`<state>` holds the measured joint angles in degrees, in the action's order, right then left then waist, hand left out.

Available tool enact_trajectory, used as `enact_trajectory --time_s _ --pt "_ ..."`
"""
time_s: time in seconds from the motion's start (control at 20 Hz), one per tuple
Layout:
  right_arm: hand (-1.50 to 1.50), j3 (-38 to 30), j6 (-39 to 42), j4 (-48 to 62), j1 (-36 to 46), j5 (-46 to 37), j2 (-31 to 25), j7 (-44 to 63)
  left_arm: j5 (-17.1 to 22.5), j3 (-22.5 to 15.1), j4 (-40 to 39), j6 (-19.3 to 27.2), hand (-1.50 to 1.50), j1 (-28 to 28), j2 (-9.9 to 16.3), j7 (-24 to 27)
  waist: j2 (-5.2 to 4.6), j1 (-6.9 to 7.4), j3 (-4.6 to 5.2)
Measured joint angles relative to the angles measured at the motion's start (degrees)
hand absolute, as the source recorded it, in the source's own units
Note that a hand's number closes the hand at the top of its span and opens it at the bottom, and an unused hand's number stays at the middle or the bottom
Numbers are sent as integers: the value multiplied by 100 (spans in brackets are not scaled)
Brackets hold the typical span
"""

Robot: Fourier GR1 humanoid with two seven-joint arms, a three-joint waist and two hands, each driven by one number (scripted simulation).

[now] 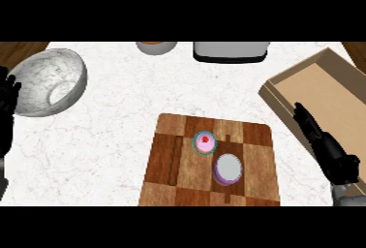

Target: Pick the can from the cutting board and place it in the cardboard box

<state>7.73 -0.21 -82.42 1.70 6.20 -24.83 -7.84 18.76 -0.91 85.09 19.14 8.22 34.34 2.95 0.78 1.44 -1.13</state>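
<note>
Can upright on cutting board

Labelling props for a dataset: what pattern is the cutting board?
Checkered light and dark brown wood cutting board, head view.

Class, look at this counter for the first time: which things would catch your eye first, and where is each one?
The checkered wooden cutting board at the lower middle stands out, carrying a purple can and a small pink-topped item just above it. At the right edge sits the open cardboard box, with the right robot hand stretched flat beside its near wall. A large marbled bowl fills the upper left.
</note>
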Motion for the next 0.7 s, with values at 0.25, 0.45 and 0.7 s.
enact_trajectory --time_s 0.25,0.45,0.7 --pt "-150 -237 422 -902 763 486 -172 145 -292 -470 249 -465 0 150 118 133 -21 -167 83" --pt "-150 -410 846 -1441 1357 392 -868 312 -489 -1060 337 -992 0 249 69 294 -33 -272 117" --pt "-150 -458 1240 -1590 1367 12 -1175 -356 -762 -1471 400 -1225 0 414 -151 251 -67 -213 113"
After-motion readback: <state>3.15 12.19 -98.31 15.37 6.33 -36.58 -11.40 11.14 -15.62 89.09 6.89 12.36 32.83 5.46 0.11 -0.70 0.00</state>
